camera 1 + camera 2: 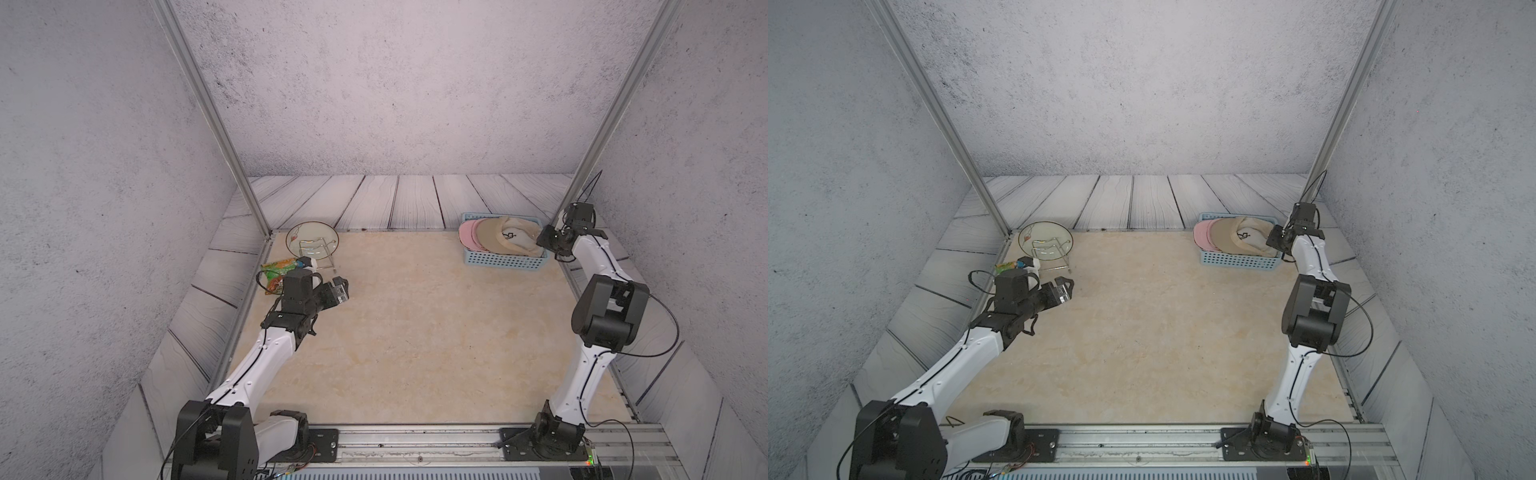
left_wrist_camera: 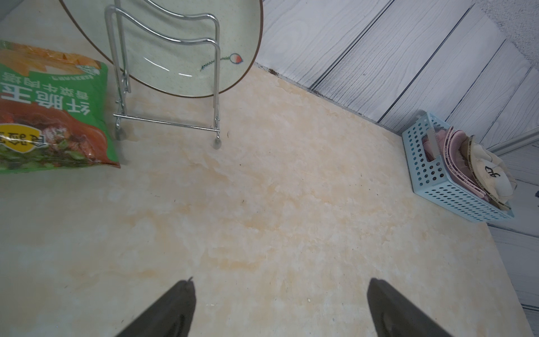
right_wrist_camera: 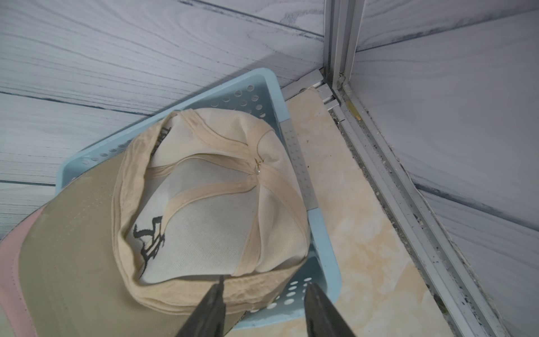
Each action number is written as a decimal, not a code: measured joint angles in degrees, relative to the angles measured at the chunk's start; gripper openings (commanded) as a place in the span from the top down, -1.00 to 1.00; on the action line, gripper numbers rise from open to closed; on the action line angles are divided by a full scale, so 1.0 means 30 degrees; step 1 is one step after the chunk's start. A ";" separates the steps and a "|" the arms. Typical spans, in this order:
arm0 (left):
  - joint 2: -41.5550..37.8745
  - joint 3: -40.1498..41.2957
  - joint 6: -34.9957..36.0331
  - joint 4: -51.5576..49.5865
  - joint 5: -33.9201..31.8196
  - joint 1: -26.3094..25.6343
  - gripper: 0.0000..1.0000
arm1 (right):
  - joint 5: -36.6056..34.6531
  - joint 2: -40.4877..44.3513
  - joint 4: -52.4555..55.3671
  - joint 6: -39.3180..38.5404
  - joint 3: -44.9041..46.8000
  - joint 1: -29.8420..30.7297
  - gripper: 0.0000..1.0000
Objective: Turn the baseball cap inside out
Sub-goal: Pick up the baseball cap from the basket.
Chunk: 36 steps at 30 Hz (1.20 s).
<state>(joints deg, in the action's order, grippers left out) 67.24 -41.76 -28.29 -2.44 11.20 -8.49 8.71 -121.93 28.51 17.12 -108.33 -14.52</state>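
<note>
Right gripper (image 3: 267, 281) part open, clamped on nothing: one finger (image 3: 210, 309) against the folded rim of the cap (image 3: 204, 210), its mate over the wall of the basket (image 3: 262, 81), a strip of rim in the gap between. Hangs at the basket's right end, in the upper right of both top views, close to the corner post.

Cap (image 1: 509, 239) in the basket (image 1: 503, 262), upper right of both top views, upside down and bulging above the basket's rim. Pale lining and tan seam tape facing up, small metal stud at the crown's centre, black stitched logo on one panel. Khaki brim pointing toward frame left, lying over a pink cap (image 1: 467, 235) in the same basket.

Left gripper (image 2: 281, 280) wide open, holding nothing, over bare table (image 1: 415, 332). Sits left of centre in both top views, well apart from the basket. Just beyond it, toward the upper left: plate (image 1: 311, 239) leaning upright in a wire rack (image 2: 215, 87), and a green snack bag (image 2: 49, 116) flat on the table beside the rack.
</note>
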 measured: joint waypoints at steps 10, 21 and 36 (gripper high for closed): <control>0.0000 -0.0051 0.0138 -0.0131 0.0211 0.0000 -0.96 | 0.0714 -0.2878 0.1013 0.0481 -0.3504 -0.0007 0.23; 0.0000 -0.0073 0.0160 -0.0262 0.0364 0.0000 -0.96 | 0.1989 -0.4568 0.1836 0.0969 -0.5049 -0.0007 1.00; 0.0619 -0.0678 0.0153 -0.0233 0.1209 -0.0182 -0.96 | 0.3942 -0.0852 0.0073 0.2514 -0.1625 0.0058 1.00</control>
<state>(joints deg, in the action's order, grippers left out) 69.10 -43.79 -27.83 -3.14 14.83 -9.04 20.53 -124.49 28.73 24.67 -113.21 -14.35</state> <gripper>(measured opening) 0.983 0.035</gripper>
